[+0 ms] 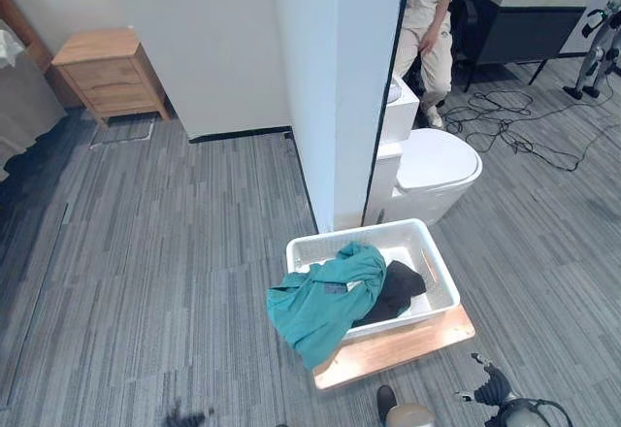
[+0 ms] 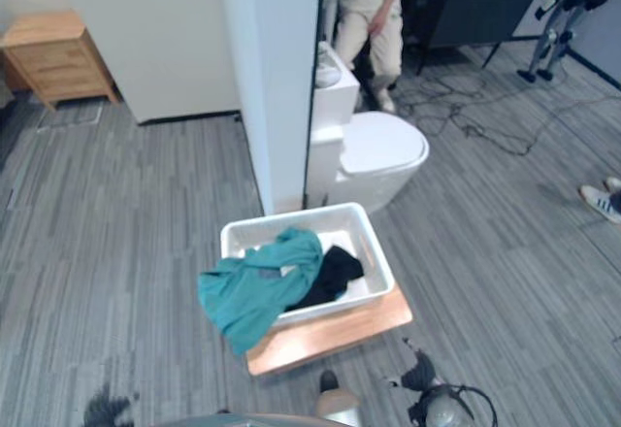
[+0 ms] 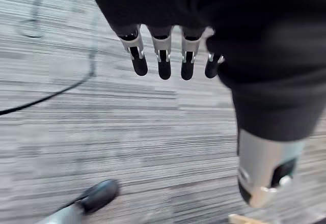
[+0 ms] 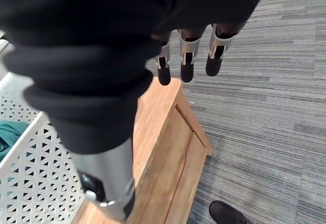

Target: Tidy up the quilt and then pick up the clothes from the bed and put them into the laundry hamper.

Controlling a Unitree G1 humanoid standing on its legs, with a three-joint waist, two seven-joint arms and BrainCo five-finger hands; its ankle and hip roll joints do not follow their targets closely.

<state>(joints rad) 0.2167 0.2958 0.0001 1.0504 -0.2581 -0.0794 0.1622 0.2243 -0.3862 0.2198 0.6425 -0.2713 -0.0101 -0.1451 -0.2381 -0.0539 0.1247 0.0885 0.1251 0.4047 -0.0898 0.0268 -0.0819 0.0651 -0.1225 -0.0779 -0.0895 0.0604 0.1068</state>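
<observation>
The white perforated laundry hamper [image 1: 361,232] stands on a wooden cabinet [image 1: 412,343] on the carpet, beside a white partition wall. A teal garment [image 1: 325,301] lies in it and spills over its near left rim toward the floor. A black garment [image 1: 398,287] lies inside next to it. My right hand [image 4: 186,56] hangs open over the carpet, just off the cabinet's near right corner, and holds nothing. My left hand [image 3: 163,56] hangs open over bare carpet, fingers straight, also holding nothing.
A white toilet [image 1: 437,165] stands right behind the hamper, past the partition wall [image 1: 340,78]. A wooden nightstand [image 1: 107,73] stands at the far left, with the bed's edge [image 1: 15,107] beside it. A person [image 1: 427,29] sits at the back by a dark desk [image 1: 534,19]. Cables [image 1: 505,126] lie there.
</observation>
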